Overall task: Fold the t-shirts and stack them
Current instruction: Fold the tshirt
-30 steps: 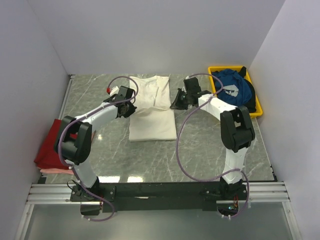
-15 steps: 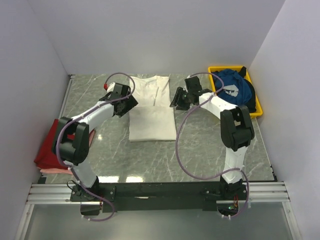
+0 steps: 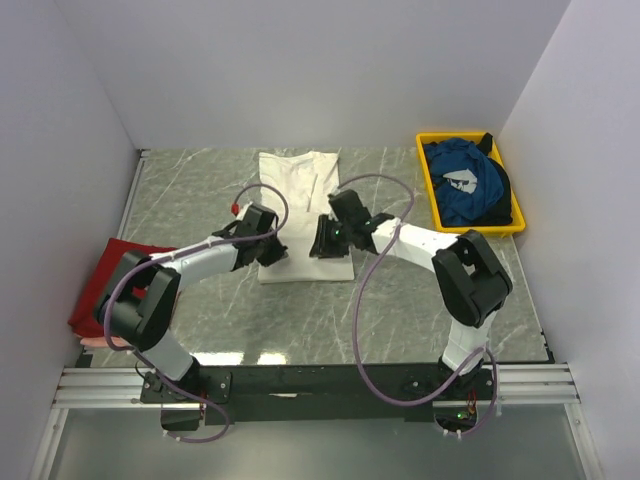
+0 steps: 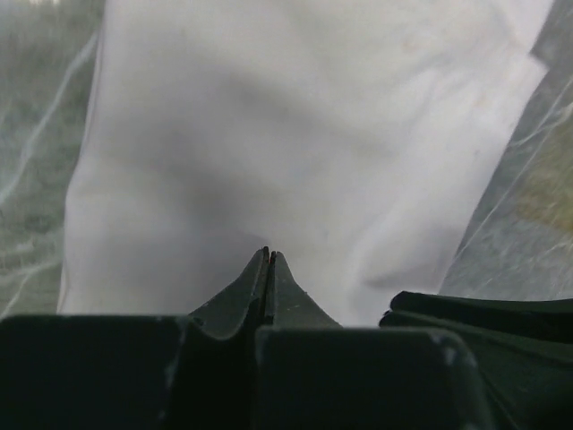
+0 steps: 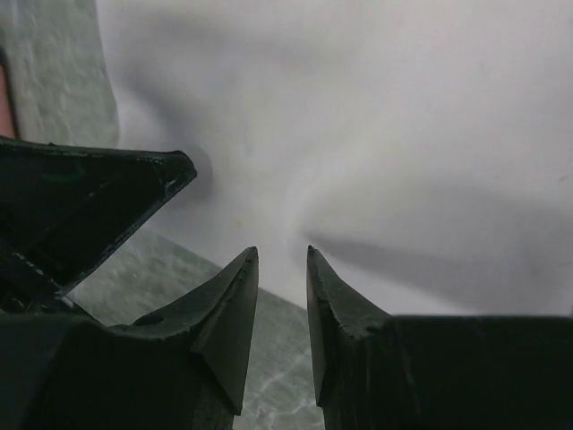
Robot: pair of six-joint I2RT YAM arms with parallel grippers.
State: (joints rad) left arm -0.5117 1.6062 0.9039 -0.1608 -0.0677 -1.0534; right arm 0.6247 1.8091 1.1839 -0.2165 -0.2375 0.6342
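Observation:
The cream-white t-shirt lies flat in the middle of the table, its near part folded. My left gripper is over the shirt's near left part. In the left wrist view its gripper is shut, with no cloth seen between the tips, over the white cloth. My right gripper is over the shirt's near right part. In the right wrist view it is narrowly open and empty at the edge of the cloth. The dark red t-shirt lies at the left. The blue t-shirt fills the tray.
The yellow tray stands at the back right by the wall. The two grippers are close together, each in the other's wrist view: the right one, the left one. Grey marble table surrounds the shirt.
Both grippers have moved from the shirt's far sides toward me and inward, to its near part. The left gripper is now lower and closer to the right one.

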